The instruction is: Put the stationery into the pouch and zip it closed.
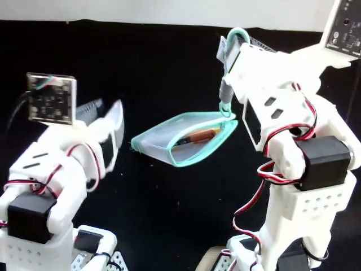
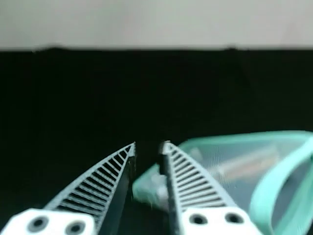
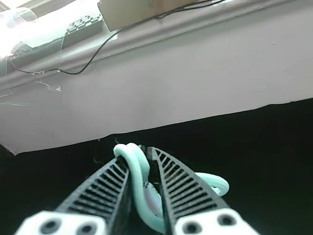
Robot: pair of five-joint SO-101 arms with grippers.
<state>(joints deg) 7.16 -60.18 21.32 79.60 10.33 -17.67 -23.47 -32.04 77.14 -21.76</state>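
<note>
A mesh pouch [image 1: 180, 141] with mint trim hangs tilted above the black table, its mouth open along the near edge. A brown pen [image 1: 198, 136] and a darker item lie inside it. My right gripper [image 1: 234, 45] is raised at the back, shut on the pouch's mint strap [image 3: 139, 181], which runs down to the pouch's right end. My left gripper [image 1: 110, 116] is open just off the pouch's left end. In the left wrist view the pouch [image 2: 244, 161] lies beyond the gripper [image 2: 149, 147], its corner showing in the gap between the jaws.
Black cloth [image 1: 169, 226] covers the table, and a white wall [image 3: 195, 78] runs behind its far edge. Both arm bases stand at the near corners.
</note>
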